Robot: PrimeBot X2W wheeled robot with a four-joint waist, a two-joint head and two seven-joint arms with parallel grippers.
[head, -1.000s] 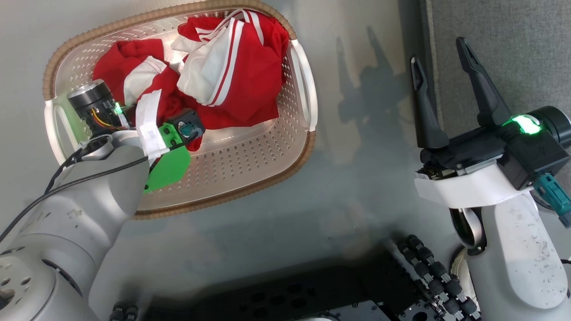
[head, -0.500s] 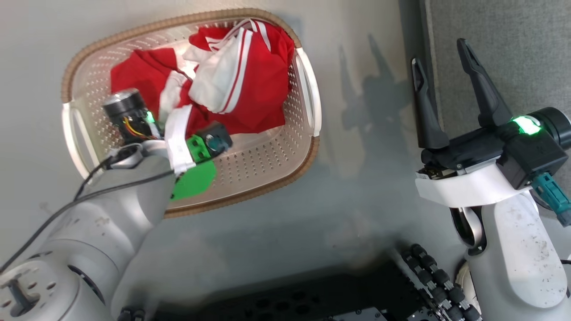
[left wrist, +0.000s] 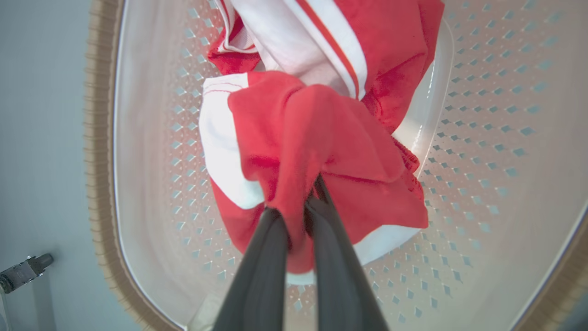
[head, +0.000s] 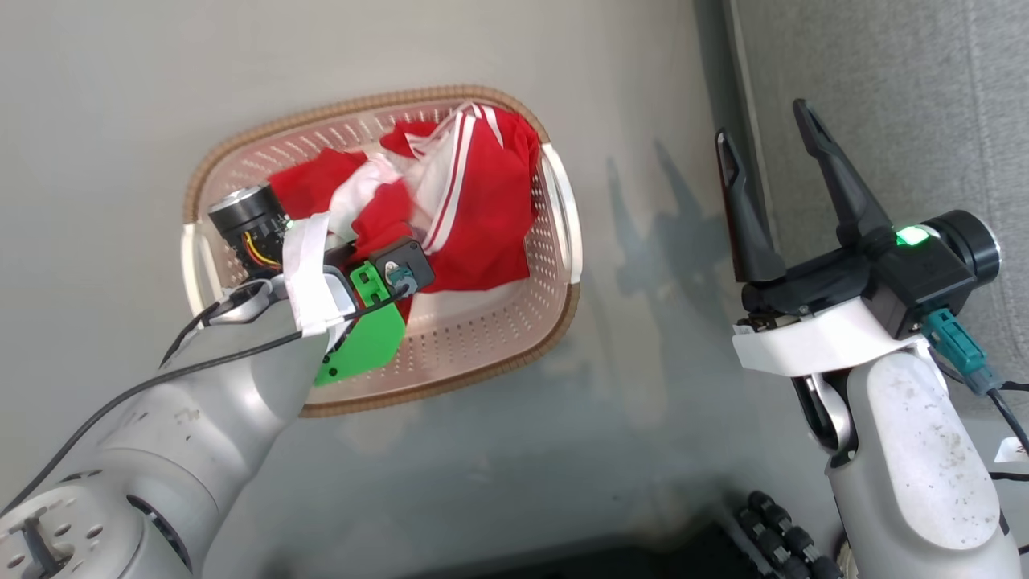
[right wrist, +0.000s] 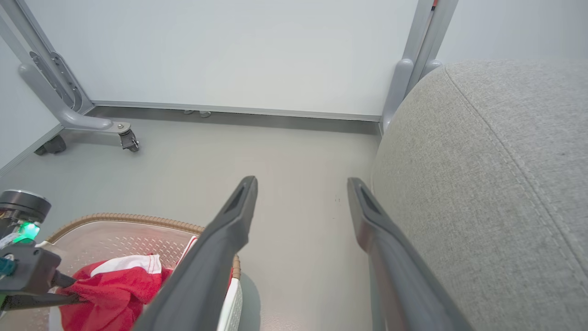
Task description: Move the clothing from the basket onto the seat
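Inside the basket (left wrist: pixel 151 138), left fingers (left wrist: pixel 262 266) pinch a fold of clothing (left wrist: pixel 321 133); right fingers (head: pixel 744 217) spread wide

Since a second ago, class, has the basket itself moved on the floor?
No. The basket looks smaller and lower in the head view, yet its gap to the seat shrank in step: the camera moved, not the basket.

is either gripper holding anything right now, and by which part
The left gripper is shut on a red garment, pinching a bunched fold of its cloth inside the basket. The right gripper is open and empty.
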